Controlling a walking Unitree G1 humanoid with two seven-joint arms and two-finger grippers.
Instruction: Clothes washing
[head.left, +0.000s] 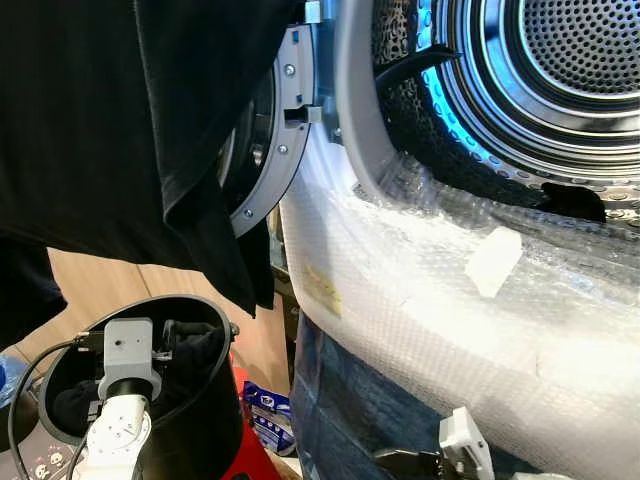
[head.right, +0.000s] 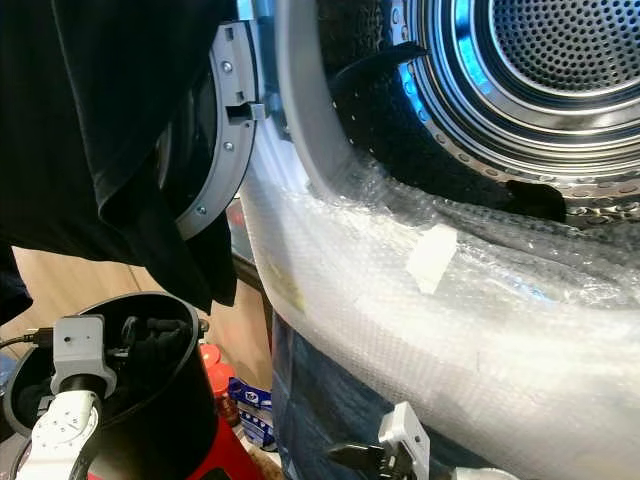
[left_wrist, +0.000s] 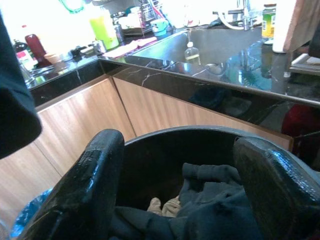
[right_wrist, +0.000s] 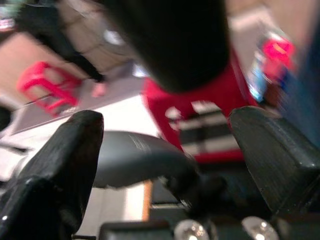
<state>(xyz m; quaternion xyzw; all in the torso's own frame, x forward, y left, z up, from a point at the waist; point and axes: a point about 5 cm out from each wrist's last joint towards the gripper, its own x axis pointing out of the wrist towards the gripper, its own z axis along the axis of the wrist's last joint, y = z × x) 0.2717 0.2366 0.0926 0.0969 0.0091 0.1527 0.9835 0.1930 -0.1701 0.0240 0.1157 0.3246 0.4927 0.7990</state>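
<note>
A large black garment (head.left: 120, 130) hangs at the upper left, draped across the open washer door (head.left: 268, 150). The steel drum (head.left: 560, 70) stands open at the upper right, and a dark scrap of cloth (head.left: 575, 200) lies at its lower rim. Low on the left is a black bucket (head.left: 205, 420) with dark clothes (left_wrist: 215, 200) inside. My left gripper (left_wrist: 180, 145) is open just above these clothes, inside the bucket's mouth, with nothing between its fingers (left_wrist: 95, 170). My right gripper (right_wrist: 165, 125) hangs low at the bottom right, below the washer front, open and empty.
Bubble wrap (head.left: 450, 320) with a strip of white tape (head.left: 495, 262) covers the washer's front. Blue fabric (head.left: 350, 400) hangs under it. A red stool (head.left: 250, 445) sits under the bucket and a blue packet (head.left: 265, 405) beside it. A dark kitchen counter (left_wrist: 200, 75) with wooden fronts stands behind.
</note>
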